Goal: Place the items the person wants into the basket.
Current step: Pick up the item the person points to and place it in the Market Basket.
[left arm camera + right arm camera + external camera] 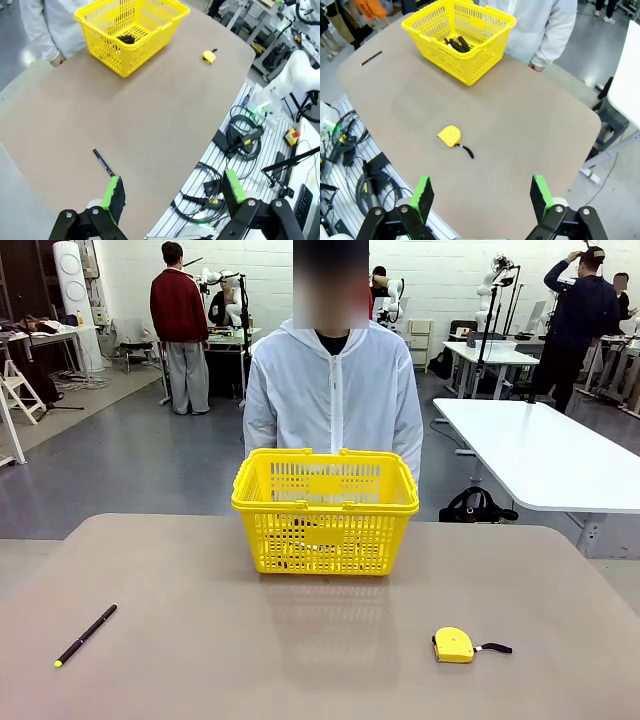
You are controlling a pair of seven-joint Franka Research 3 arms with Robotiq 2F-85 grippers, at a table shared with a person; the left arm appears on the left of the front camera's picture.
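Inside the basket (pixel 470 30) you had dark things (pixel 457 44) lying already. Both sets of fingers (pixel 170 197) (pixel 482 197) were wide open, holding nothing, so your job looked done.

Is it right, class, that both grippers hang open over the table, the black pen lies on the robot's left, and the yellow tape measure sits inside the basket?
Not quite: the tape measure lies on the table, outside the basket, as the front view shows. The rest stands.
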